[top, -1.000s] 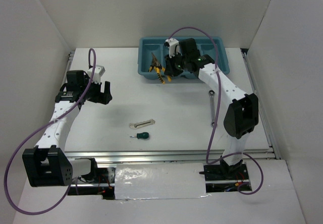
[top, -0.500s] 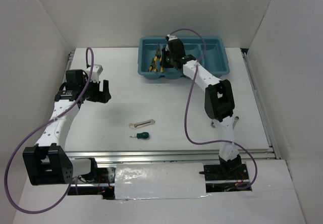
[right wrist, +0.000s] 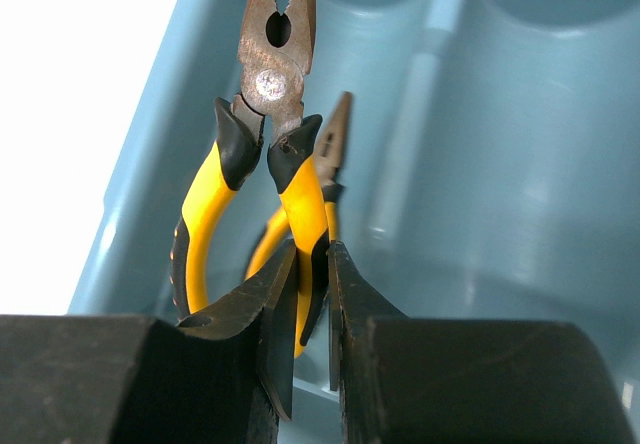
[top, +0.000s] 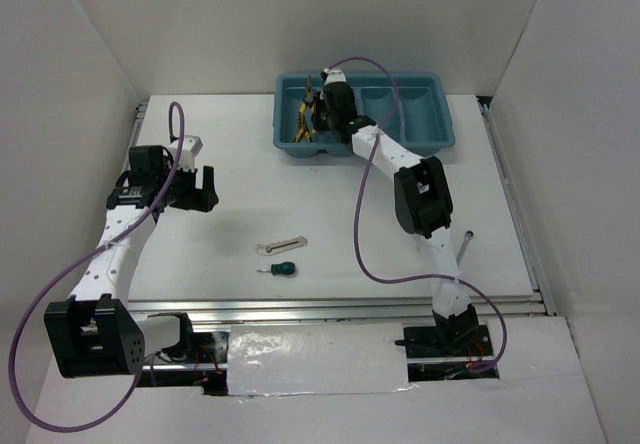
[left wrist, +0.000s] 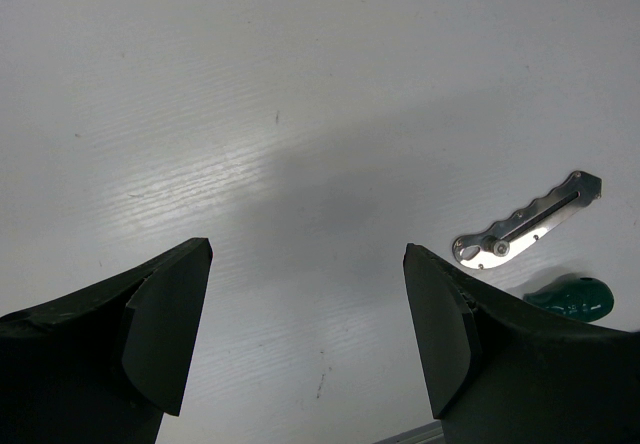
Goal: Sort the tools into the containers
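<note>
We see the right pincer (right wrist: 312,264) clamped on a yellow-handled pliers (right wrist: 270,74) over the teal tray (right wrist: 540,144), seemingly its leftmost compartment; the left pincer (left wrist: 310,294) gapes wide above the counter (left wrist: 300,84).

The left arm (top: 105,254) rises from its base at the near left and bends at the elbow, with the wrist held over the left side. The left gripper (left wrist: 305,334) looks downward, its jaws wide apart and holding nothing. The right arm (top: 420,199) is stretched from the near right to the far middle. The right gripper (right wrist: 312,299) has its jaws pressed on one yellow handle of the pliers (right wrist: 270,84).
</note>
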